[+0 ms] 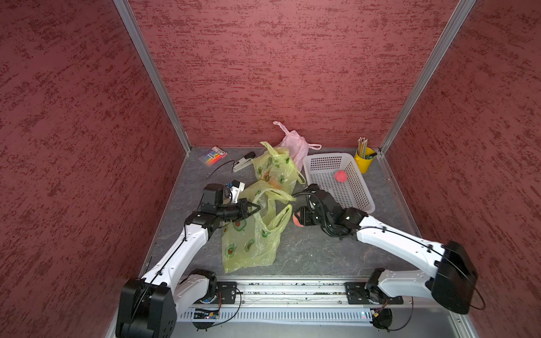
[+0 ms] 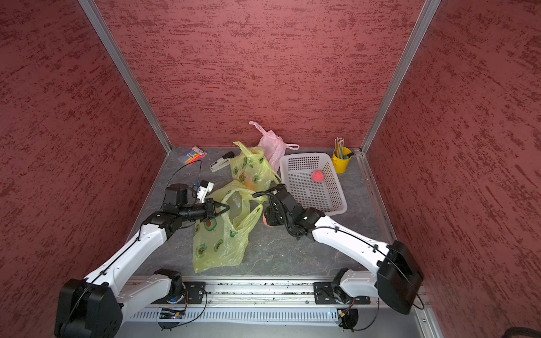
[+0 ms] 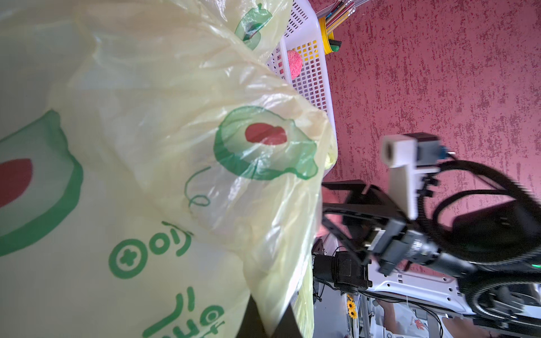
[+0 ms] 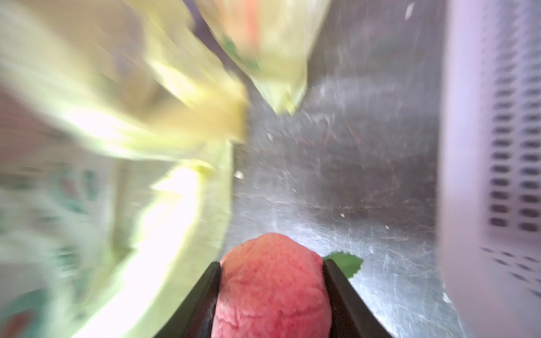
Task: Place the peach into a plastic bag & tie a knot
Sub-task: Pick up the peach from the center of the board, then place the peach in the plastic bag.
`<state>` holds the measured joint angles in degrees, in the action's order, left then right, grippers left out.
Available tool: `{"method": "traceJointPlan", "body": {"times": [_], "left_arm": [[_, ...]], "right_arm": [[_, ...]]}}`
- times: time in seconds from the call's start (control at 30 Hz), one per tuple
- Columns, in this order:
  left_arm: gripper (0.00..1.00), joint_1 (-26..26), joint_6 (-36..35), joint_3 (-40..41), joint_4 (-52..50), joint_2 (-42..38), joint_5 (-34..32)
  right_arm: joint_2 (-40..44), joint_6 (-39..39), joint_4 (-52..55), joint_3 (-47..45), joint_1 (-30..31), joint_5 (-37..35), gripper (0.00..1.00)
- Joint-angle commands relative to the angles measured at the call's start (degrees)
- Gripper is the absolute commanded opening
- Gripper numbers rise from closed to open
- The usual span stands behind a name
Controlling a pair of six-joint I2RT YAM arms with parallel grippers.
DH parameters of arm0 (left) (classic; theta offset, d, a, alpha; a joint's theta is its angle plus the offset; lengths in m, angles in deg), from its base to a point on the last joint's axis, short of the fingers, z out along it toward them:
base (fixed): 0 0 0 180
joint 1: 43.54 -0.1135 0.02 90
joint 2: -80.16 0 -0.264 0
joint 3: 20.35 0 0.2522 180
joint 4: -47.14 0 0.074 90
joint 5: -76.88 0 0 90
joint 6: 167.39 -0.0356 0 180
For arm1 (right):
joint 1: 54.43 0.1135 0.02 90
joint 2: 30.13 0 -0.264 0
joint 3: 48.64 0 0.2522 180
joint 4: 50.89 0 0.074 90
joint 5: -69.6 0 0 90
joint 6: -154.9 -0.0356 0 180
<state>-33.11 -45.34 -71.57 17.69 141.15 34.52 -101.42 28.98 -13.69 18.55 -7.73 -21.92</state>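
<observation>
R pincer (image 4: 271,263) clamped on peach (image 4: 272,295), 3 o'clock of yellow bag (image 1: 248,251) | L pincer (image 1: 255,208) nipped tight on its rim, 12 o'clock end

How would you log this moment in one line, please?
left gripper: shut on yellow bag | right gripper: shut on peach, beside bag mouth | peach: not yet in bag
</observation>
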Motion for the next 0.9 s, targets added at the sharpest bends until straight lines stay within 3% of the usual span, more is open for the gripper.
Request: {"method": "traceJointPlan", "body": {"times": [0.0,0.13,0.37,0.53,0.7,0.87], "left_arm": [[0.0,0.9,-1.4,-1.6,0.2,0.8,0.7],[0.0,2.4,-1.1,-2.6,0.2,1.3,-0.3],[0.0,2.6,0.7,-2.8,1.0,0.7,-1.4],[0.0,2.0,2.6,-1.4,4.9,1.9,-1.1],[0.0,2.0,4.0,-0.6,8.5,4.1,-0.5],[0.0,1.7,3.8,-0.6,8.3,4.2,-0.7]], "right_arm": [[1.8,1.7,0.1,5.2,0.2,4.3,0.4],[-4.0,1.2,-6.0,9.2,0.8,13.4,0.37],[-21.3,2.0,-8.2,18.7,1.6,13.5,0.39],[-29.6,0.4,-13.1,20.1,1.5,15.8,0.41],[-35.1,-4.5,-20.7,20.1,1.5,21.7,0.5],[-37.6,-11.0,-29.6,18.3,1.4,32.4,0.71]]}}
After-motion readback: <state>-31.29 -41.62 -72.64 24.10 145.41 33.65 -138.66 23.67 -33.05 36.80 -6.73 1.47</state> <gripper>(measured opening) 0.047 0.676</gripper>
